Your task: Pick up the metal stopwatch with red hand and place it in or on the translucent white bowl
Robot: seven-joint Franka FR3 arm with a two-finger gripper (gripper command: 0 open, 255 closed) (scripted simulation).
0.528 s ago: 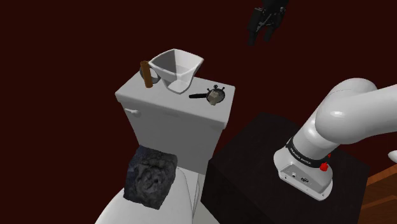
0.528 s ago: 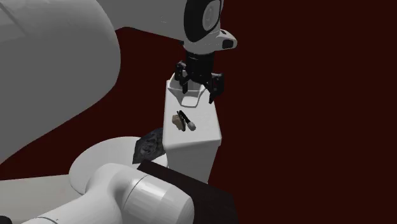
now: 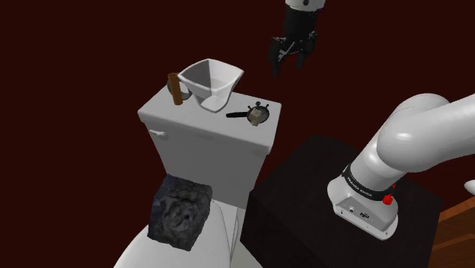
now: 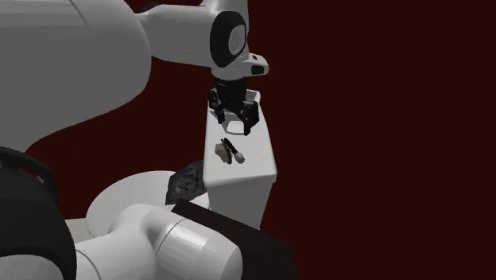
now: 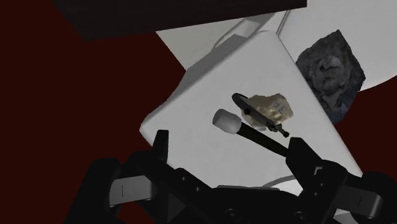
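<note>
The gripper [image 3: 290, 61] hangs above the toilet tank [image 3: 164, 114], fingers spread and empty, probably lining up on the stopwatch [image 3: 259, 113], which stands on the lid beside the bowl [image 3: 199, 85].

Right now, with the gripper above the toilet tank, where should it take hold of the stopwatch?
Probably the round case of the stopwatch, from straight above: it stands on its edge on the tank lid. Set the fingers of the open gripper across the case, clear of the black-handled tool lying against one side.
</note>
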